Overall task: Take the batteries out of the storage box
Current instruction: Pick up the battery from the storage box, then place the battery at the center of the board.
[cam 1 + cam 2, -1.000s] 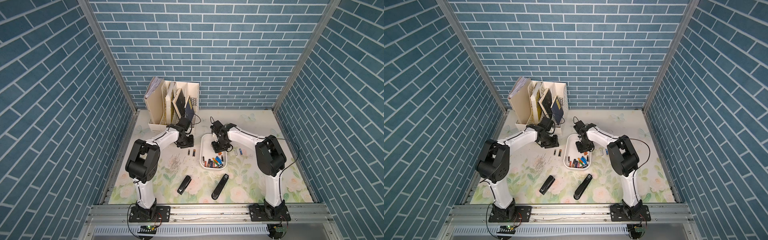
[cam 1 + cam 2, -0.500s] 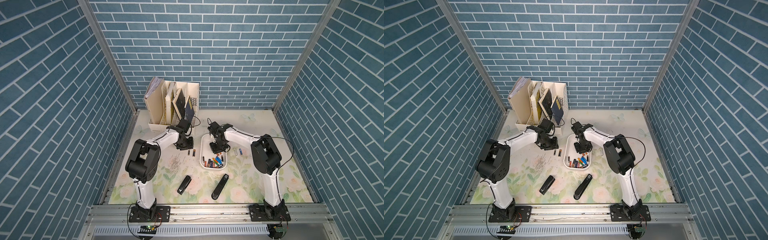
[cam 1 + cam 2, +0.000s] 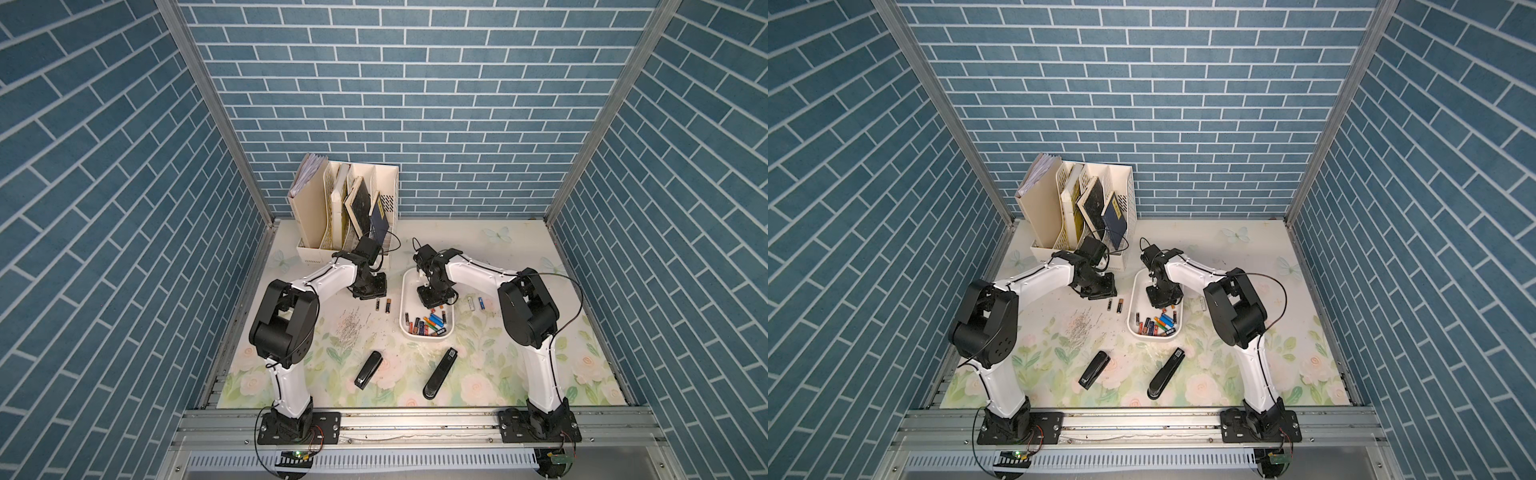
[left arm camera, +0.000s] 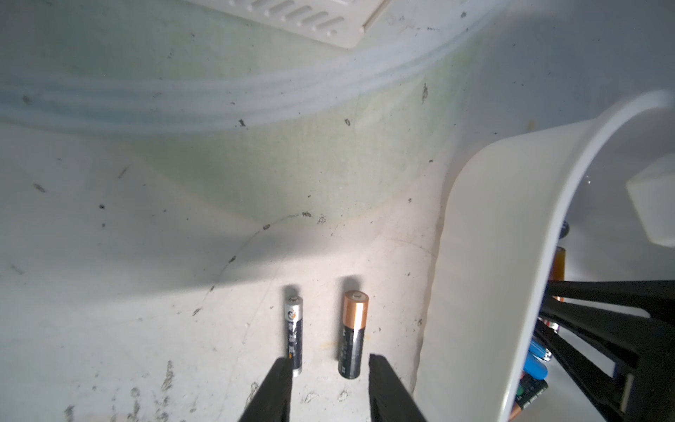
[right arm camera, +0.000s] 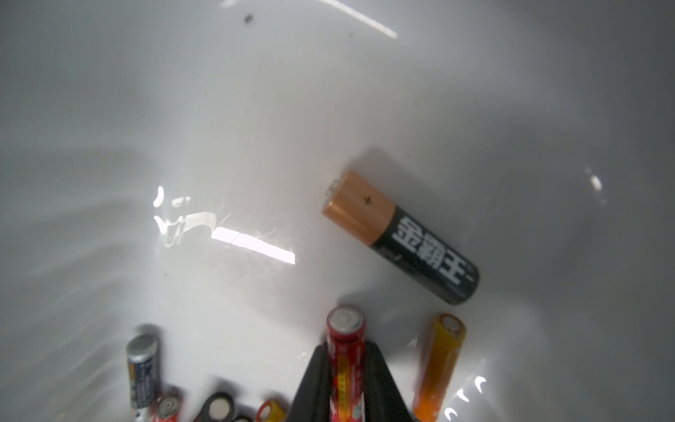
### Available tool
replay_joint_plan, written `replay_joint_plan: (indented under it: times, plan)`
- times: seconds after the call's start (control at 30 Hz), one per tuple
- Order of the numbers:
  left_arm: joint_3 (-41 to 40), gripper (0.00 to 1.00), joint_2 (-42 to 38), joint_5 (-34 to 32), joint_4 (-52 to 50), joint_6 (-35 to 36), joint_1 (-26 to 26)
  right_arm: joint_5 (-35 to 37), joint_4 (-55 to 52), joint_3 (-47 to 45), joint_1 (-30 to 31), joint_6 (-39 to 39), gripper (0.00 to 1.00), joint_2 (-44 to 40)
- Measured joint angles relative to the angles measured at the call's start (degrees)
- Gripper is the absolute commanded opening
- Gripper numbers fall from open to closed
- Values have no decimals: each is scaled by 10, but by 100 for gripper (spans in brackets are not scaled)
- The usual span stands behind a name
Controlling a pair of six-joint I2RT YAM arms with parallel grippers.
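The white storage box [image 3: 405, 291] lies mid-table in both top views, with several batteries [image 3: 428, 326] heaped at its near end. My right gripper [image 5: 347, 347] is down inside the box [image 5: 219, 128], shut on a red battery [image 5: 345, 325]. A gold-and-black battery [image 5: 401, 237] and an orange one [image 5: 440, 361] lie loose beside it. My left gripper [image 4: 330, 361] hangs open and holds nothing, just left of the box wall [image 4: 475, 255]. Under its tips, on the table, lie a slim black-and-silver battery [image 4: 294, 332] and a gold-and-black one [image 4: 353, 332].
Two more batteries [image 3: 476, 302] lie on the mat right of the box. A cream file organizer [image 3: 345, 216] with books stands at the back behind my left arm. Two black staplers [image 3: 368, 369] [image 3: 440, 372] lie near the front, and loose staples [image 3: 351, 326] are scattered left of the box.
My right gripper's jaws have closed onto the red battery inside the box. The left arm has stayed where it was.
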Motion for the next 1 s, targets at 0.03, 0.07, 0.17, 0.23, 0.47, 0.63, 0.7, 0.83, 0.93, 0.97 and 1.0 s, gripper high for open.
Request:
replay_joint_plan:
  times: [0.03,0.07,0.17,0.23,0.47,0.63,0.7,0.83,0.93,0.97,1.0]
  plan:
    - [0,40,0,0,0,0,0,0,0,0,0,0,14,0]
    - [0,41,0,0,0,0,-1,-2,0,2,0,0,14,0]
    - [0,41,0,0,0,-2,-3,-9,-2,10,0,-1,14,0]
    - [0,41,0,0,0,-2,-4,-13,-3,19,0,-1,13,0]
    - [13,41,0,0,-2,-2,-10,-28,-16,61,-4,-1,13,-6]
    - [18,41,0,0,-3,-2,-10,-43,-29,68,-18,-2,13,-34]
    - [18,40,0,0,-3,-2,-10,-47,-35,68,-31,-2,13,-50]
    - [19,41,0,0,-5,-2,-10,-46,-49,68,-61,-10,13,-79]
    - [19,41,0,0,-5,-2,-10,-45,-61,68,-86,-15,13,-103]
    - [19,41,0,0,-5,-2,-10,-43,-65,68,-95,-17,13,-111]
    - [19,40,0,0,-5,-2,-10,-41,-69,67,-104,-18,13,-120]
